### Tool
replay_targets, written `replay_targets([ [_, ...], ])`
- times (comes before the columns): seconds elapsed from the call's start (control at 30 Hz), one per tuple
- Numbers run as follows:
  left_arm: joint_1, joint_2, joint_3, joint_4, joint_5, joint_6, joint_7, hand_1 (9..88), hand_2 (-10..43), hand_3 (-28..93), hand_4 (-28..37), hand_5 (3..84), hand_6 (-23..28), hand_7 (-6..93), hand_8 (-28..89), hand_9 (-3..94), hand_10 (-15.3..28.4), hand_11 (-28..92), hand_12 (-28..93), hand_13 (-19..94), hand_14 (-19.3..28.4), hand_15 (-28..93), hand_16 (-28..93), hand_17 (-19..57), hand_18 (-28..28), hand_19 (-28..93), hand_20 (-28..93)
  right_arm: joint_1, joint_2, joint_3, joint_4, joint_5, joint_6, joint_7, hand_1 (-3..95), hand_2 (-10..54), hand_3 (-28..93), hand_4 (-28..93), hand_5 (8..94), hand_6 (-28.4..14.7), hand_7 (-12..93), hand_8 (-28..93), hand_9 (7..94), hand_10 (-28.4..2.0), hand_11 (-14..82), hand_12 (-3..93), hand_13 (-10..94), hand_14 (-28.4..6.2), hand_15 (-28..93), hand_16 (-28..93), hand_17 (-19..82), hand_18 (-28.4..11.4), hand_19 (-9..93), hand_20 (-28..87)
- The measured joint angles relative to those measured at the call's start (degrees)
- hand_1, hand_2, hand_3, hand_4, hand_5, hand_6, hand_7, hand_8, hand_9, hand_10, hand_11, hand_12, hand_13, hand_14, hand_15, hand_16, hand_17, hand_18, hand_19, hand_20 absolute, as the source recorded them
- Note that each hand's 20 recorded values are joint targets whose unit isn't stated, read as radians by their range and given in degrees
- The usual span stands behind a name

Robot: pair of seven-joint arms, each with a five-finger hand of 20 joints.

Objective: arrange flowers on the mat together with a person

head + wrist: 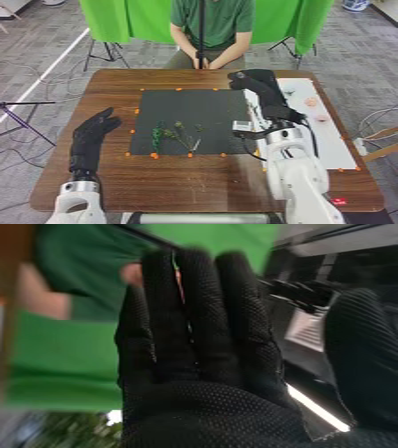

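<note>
The right arm [293, 165] extended from the lower right of the head view, its forearm rising toward the upper edge. The right hand [253, 82] was at the upper right of the table, angled toward the upper left. Hand state, per the right wrist view: fingers [206, 319] straight and mostly pressed together, thumb [360, 349] set apart. One dark, knobbly item [306, 293] appeared between fingers and thumb; from where I stood, I could not tell whether the hand held it.

The left arm [82, 202] entered from the lower left. The left hand [92, 132] was at left of centre, fingers extended and slightly spread, with nothing pinched.

Count, mats: two. One black mat [178, 105] lay at the centre; one white mat [333, 150] lay at the right. Count, items on the black mat, lower half: one dark green stem [157, 136] at the left and, just beside it, one group of budded stems [185, 137], whose number I could not tell. Count, pink flowers [311, 101] on the white mat, upper part: two.

Count, tables: one, brown table [204, 182]. Count, red items [338, 201] at its lower right: one.
</note>
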Motion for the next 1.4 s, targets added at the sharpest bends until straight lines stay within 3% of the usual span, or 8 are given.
replay_targets([
  [0.1,-1.9,0.07,2.66,1.38,-0.61,-0.41,2.36,32.2,-4.2,63,-17.8,49.2,3.5,14.3,-6,51.1,13.6,22,14,43,16.9,17,-1,10.7,10.1,8,20,-4.2,1.3,8.7,-2.5,4.9,-11.1,-3.6,7.7,4.2,72,-18,37.3,-0.3,6,-8,37.8,-15.1,3.1,11.7,26,-12.0,4,18,15,-14.2,3,25],
  [0.17,-2.7,-0.24,3.46,1.55,-0.62,-1.52,2.47,32.0,-4.2,63,-17.7,49.2,3.5,14.2,-6,51.1,13.6,22,14,43,16.9,17,-2,10.9,10.0,7,20,-7.7,2.1,13.3,-3.9,10.0,-16.2,-3.1,6.0,4.0,73,-18,34.9,0.0,5,-8,36.8,-14.8,2.8,10.8,25,-10.8,3,16,15,-13.3,1,24],
  [0.23,-2.8,-0.76,3.5,1.43,-0.71,-2.39,2.55,31.4,-4.4,64,-17.8,49.3,3.5,14.3,-6,51.1,13.5,22,14,43,16.9,17,-2,11.1,10.0,7,20,-11.6,2.6,16.3,-4.8,16.8,-17.6,-2.7,5.0,4.0,73,-19,34.1,-0.4,5,-8,36.5,-14.4,2.7,10.3,24,-9.6,3,14,14,-12.7,0,23],
  [0.33,-2.4,-1.29,3.17,0.63,-1.14,-2.43,2.89,31.2,-4.2,64,-18.2,49.4,3.5,14.3,-6,51.2,13.5,22,14,43,16.9,16,-2,11.2,9.9,7,20,-17.4,2.3,18.6,-5.6,27.1,-16.0,-3.7,4.5,3.9,74,-19,34.7,-1.6,5,-8,37.3,-14.3,3.1,9.4,24,-8.9,3,12,14,-11.1,0,22],
  [0.47,-0.9,-1.39,2.0,-1.18,-1.53,-2.45,2.96,31.0,-4.0,63,-18.4,49.1,3.3,14.0,-6,51.1,13.5,21,14,43,16.9,16,-1,11.0,9.9,6,20,-22.6,1.5,18.7,-5.7,36.7,-9.1,-7.0,4.2,4.2,74,-19,35.9,-3.5,5,-8,38.2,-14.6,3.4,9.0,25,-8.1,4,10,14,-9.2,0,21],
  [0.57,-0.5,-1.36,1.16,-1.83,-1.4,-3.2,2.76,30.9,-4.0,64,-18.3,48.9,3.3,13.8,-6,50.9,13.5,21,14,43,16.8,16,-1,10.9,9.8,6,20,-23.5,1.2,18.3,-5.3,43.9,-6.9,-7.5,4.0,4.2,75,-19,36.1,-4.1,5,-8,38.3,-14.8,3.4,8.6,25,-7.9,5,8,14,-8.7,0,21],
  [0.8,-0.6,-1.35,0.56,-1.93,-0.84,-4.94,2.59,31.1,-3.9,63,-18.1,48.9,3.3,13.5,-6,50.7,13.5,21,14,43,16.8,15,-1,10.6,9.9,6,20,-23.0,1.0,17.7,-4.8,49.0,-7.3,-7.6,3.8,4.6,76,-20,37.2,-4.2,5,-9,39.0,-14.9,3.7,8.5,26,-7.8,6,6,14,-8.3,0,20],
  [1.4,-0.5,-1.45,0.4,-1.92,-1.21,-4.95,2.29,30.7,-4.3,63,-18.1,48.8,3.3,13.3,-6,50.6,13.4,21,15,43,16.8,15,-1,10.4,9.9,6,20,-23.4,0.1,16.8,-4.8,48.4,-6.2,-7.3,0.8,8.4,74,-21,42.1,-4.3,6,-9,42.4,-15.6,4.4,8.9,28,-9.2,10,4,15,-9.4,0,21],
])
